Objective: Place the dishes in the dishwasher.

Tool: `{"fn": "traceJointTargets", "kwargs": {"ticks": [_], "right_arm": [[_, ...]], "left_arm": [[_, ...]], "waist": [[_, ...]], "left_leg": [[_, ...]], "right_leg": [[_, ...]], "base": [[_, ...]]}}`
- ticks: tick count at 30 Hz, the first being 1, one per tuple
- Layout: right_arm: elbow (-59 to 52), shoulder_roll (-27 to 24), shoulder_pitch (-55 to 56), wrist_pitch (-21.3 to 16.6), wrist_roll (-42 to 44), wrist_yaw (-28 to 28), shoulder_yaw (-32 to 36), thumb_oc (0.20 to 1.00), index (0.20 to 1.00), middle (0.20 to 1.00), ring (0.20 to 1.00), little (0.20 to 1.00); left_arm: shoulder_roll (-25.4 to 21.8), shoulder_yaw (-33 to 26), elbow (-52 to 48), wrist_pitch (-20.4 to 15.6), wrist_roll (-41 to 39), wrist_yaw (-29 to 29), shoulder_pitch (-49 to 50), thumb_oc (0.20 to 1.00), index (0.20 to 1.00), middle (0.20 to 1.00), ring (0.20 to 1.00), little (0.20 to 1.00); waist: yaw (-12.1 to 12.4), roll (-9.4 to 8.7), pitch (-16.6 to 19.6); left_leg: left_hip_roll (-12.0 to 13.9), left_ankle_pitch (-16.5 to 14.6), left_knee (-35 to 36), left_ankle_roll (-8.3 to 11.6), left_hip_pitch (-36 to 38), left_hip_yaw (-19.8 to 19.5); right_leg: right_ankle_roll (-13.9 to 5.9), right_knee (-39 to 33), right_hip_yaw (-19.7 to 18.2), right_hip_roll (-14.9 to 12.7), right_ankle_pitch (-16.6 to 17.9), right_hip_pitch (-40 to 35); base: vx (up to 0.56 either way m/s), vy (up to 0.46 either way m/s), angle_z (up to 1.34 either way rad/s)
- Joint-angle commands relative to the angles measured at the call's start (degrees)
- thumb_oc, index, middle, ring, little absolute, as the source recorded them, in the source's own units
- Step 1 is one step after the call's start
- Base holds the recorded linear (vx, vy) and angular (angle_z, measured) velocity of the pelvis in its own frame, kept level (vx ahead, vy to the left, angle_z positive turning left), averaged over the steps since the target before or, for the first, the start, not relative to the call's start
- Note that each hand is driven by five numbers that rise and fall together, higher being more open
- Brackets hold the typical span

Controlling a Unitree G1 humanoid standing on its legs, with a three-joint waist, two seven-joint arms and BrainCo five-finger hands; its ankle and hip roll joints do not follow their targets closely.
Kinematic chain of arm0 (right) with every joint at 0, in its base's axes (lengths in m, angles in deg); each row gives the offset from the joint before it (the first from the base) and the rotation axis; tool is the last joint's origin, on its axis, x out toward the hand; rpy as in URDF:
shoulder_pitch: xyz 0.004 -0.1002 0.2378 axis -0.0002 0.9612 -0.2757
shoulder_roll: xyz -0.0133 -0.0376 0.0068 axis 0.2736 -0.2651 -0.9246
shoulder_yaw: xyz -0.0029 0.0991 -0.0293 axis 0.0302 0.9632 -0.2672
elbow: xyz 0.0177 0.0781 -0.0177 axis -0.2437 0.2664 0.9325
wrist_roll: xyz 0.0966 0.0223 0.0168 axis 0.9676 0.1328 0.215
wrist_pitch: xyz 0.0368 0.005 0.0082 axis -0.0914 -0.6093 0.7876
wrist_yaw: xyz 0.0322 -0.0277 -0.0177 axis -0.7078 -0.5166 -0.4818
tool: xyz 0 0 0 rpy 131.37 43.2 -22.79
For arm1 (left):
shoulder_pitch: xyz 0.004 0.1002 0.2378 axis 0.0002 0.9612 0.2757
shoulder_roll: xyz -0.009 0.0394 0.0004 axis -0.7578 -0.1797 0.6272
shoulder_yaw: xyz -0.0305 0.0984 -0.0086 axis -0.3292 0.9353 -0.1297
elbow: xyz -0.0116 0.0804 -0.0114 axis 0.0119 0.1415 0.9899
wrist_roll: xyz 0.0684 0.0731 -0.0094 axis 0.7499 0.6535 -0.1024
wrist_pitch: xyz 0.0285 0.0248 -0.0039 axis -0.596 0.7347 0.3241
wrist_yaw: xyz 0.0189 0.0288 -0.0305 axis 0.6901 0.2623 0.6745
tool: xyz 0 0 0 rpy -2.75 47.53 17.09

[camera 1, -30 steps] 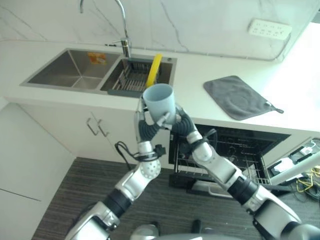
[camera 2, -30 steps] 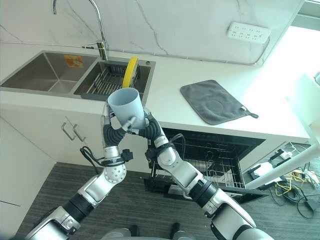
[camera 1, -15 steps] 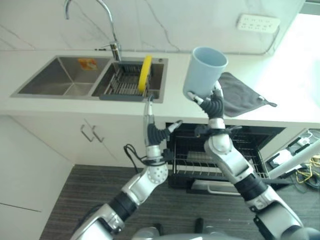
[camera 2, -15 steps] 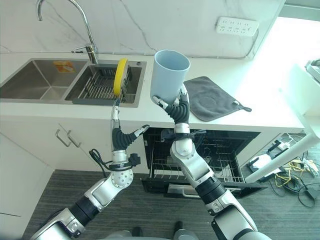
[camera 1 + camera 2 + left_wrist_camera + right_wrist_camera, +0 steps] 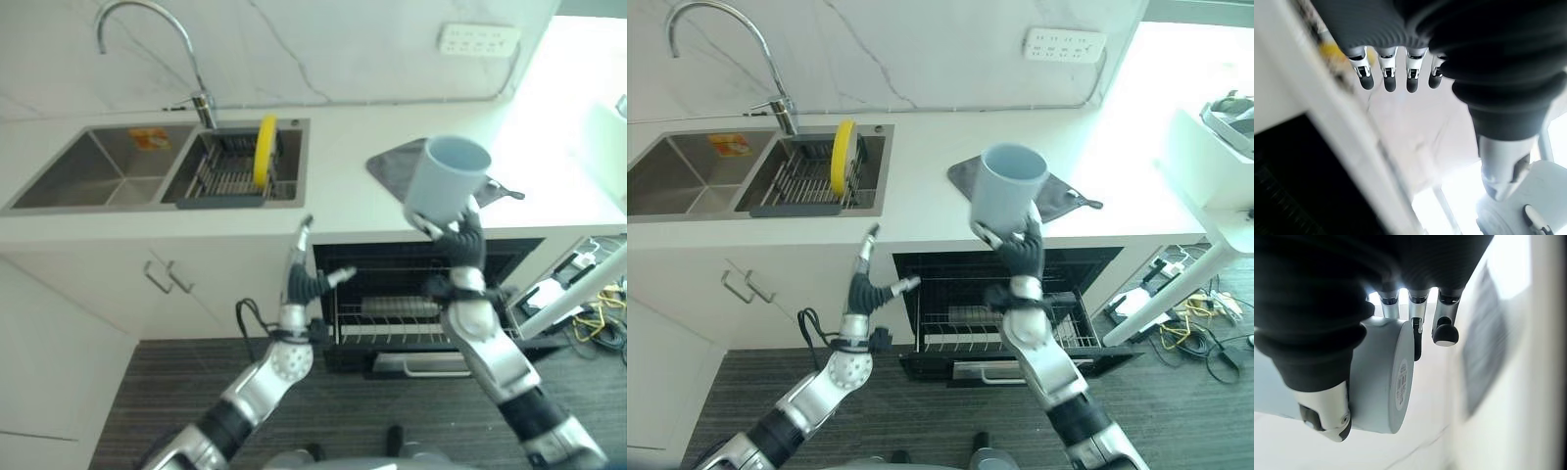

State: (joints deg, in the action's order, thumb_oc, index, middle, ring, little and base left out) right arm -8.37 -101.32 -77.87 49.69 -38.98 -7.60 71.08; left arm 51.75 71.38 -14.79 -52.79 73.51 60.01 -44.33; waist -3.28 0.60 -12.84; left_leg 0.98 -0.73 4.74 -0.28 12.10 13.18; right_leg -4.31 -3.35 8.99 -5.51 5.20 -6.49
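The right hand [image 5: 1022,250] is seen right of centre in the right eye view, raised with its fingers and thumb curled round the base of a pale blue cup [image 5: 1009,186]. The cup is held upright, slightly tilted, with its open mouth upward, in front of the white countertop [image 5: 921,186] edge and above the open dishwasher [image 5: 1019,294]. In the right wrist view the cup's flat bottom, with a small label on it, is in plain view, clear of the palm, fingers [image 5: 1444,330] wrapped over its side.

The left hand [image 5: 306,279] is held up at the centre of the left eye view, fingers straight and thumb spread aside, with nothing held. It stands in front of the cabinet beside the dishwasher opening.

A wire rack [image 5: 392,318] is visible inside the dishwasher at lower centre. At upper left, a yellow plate [image 5: 263,152] stands on edge in a drainer basket [image 5: 225,176] in the sink [image 5: 98,176]. A grey cloth [image 5: 1058,201] lies on the countertop behind the cup.
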Motion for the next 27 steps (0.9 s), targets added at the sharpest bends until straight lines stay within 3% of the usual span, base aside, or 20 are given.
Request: {"fn": "traceJointTargets", "kwargs": {"ticks": [1,9,16,22,27], "right_arm": [[-2.6,-0.4,-4.8,-6.8,0.4,4.0,2.7,0.2,0.2,0.2,0.2,0.2],[0.2,-2.4,-2.8,-8.6,-0.7,9.5,3.2,0.2,0.2,0.2,0.2,0.2],[3.5,-3.3,-2.7,-7.1,-0.2,11.3,1.3,0.2,0.2,0.2,0.2,0.2],[10.7,-2.6,-5.0,-5.9,2.1,10.6,-1.3,0.2,0.2,0.2,0.2,0.2],[14.4,-1.8,-7.5,-6.3,0.4,8.4,-2.7,0.2,0.2,0.2,0.2,0.2]], "left_arm": [[-1.2,-0.5,0.2,-3.9,-1.8,-7.3,-3.5,1.0,1.0,1.0,1.0,1.0],[-5.9,-2.6,3.5,-5.8,-5.0,-20.7,-1.3,1.0,1.0,1.0,1.0,1.0],[-8.6,-1.0,5.8,-3.0,-1.1,-27.5,-4.3,1.0,1.0,1.0,1.0,1.0],[-9.4,3.3,5.6,0.3,-0.8,-39.5,-7.6,1.0,1.0,1.0,1.0,1.0],[-9.5,5.9,5.7,2.5,-0.9,-39.4,-10.4,1.0,1.0,1.0,1.0,1.0]], "waist": [[-0.7,-0.68,0.7],[-1.3,0.68,0.1],[-1.8,1.61,-1.6],[-2.0,2.89,-3.0],[-2.3,3.78,-5.0]], "left_leg": [[3.1,-7.0,-4.5,0.21,-0.8,-0.6],[4.5,-7.1,-8.3,0.51,-2.5,-0.2],[5.7,-7.4,-12.3,0.86,-5.0,-1.2],[5.9,-6.8,-14.1,1.59,-7.3,-1.8],[5.3,-6.5,-14.8,1.57,-9.5,-2.3]], "right_leg": [[-4.89,6.4,-2.2,-4.4,-9.4,-0.5],[-4.33,11.9,-0.9,-5.4,-11.7,1.4],[-3.53,18.7,-0.3,-6.0,-14.3,4.5],[-2.99,21.0,-0.2,-6.5,-15.1,6.8],[-2.78,22.3,-0.9,-6.7,-15.4,9.0]], "base": [[0.0,0.021,-0.16],[0.02,0.008,-0.06],[0.02,-0.015,0.02],[0.02,-0.006,0.03],[-0.05,0.054,0.02]]}}
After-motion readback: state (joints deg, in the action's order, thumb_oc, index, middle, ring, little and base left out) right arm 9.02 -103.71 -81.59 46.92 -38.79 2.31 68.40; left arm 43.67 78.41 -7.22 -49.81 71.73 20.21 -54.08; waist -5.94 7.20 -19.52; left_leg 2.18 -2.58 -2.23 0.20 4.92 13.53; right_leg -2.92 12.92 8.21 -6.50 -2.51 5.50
